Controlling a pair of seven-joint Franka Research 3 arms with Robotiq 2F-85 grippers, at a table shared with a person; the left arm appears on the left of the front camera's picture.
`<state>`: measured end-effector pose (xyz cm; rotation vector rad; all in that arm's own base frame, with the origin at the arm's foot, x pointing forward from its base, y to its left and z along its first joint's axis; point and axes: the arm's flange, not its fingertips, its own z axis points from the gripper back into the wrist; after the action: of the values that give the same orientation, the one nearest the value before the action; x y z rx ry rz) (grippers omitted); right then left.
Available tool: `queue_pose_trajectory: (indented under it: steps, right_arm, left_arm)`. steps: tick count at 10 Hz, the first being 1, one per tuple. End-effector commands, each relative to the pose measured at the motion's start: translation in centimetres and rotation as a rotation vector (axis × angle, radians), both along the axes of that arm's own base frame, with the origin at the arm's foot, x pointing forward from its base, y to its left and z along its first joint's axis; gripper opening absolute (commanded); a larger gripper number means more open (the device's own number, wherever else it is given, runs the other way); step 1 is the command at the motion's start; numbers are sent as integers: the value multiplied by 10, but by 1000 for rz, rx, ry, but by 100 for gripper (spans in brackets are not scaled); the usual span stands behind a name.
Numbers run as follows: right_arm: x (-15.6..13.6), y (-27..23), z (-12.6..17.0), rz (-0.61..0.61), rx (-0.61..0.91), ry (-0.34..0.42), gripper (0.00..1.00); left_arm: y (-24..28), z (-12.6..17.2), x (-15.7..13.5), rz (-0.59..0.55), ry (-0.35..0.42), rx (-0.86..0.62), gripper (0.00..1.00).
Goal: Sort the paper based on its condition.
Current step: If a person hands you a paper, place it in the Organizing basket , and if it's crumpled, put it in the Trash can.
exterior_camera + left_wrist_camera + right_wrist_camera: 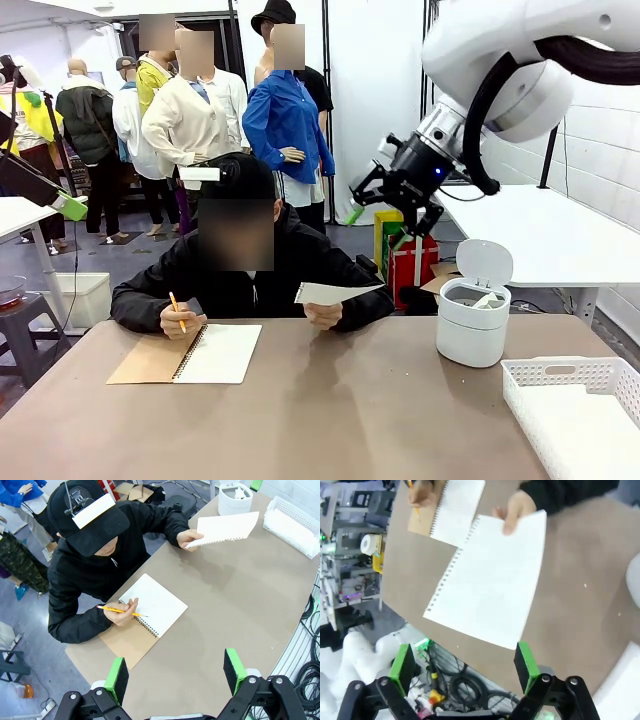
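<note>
A person across the table holds up a smooth white sheet (335, 292) with a perforated edge in one hand. In the right wrist view the sheet (490, 587) lies just beyond my right gripper (465, 665), which is open and holds nothing. In the front view that gripper (378, 225) hangs high above the sheet and the table. My left gripper (175, 675) is open and empty too, high over the table's near side, looking down on the sheet (225, 528). Crumpled white paper (485, 300) lies inside the small white bin (470, 335).
A spiral notebook (215, 352) lies open before the person, whose other hand (177, 320) holds a pencil on it. The lidded bin stands at the right, and a white slatted basket (580, 400) sits at the near right corner. Bare brown tabletop (340, 410) spans the middle.
</note>
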<state>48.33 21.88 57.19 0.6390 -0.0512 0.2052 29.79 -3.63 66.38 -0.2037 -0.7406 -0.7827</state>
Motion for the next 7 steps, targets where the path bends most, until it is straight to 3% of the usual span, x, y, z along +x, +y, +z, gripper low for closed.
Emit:
queue_pose_trajectory:
  steps: [1,5,6,7]
  right_arm:
    - [-3,-2,-2,27,14,12,100]
    - [2,-3,-4,-1,-3,14,100]
    - [16,-13,-15,-100,34,152,100]
    - [29,-21,-32,-158,94,226,100]
  left_arm:
    - [1,-1,0,4,-4,-3,100]
    - [1,-1,0,4,-4,-3,100]
    - [1,-1,0,4,-4,-3,100]
    - [1,-1,0,4,-4,-3,100]
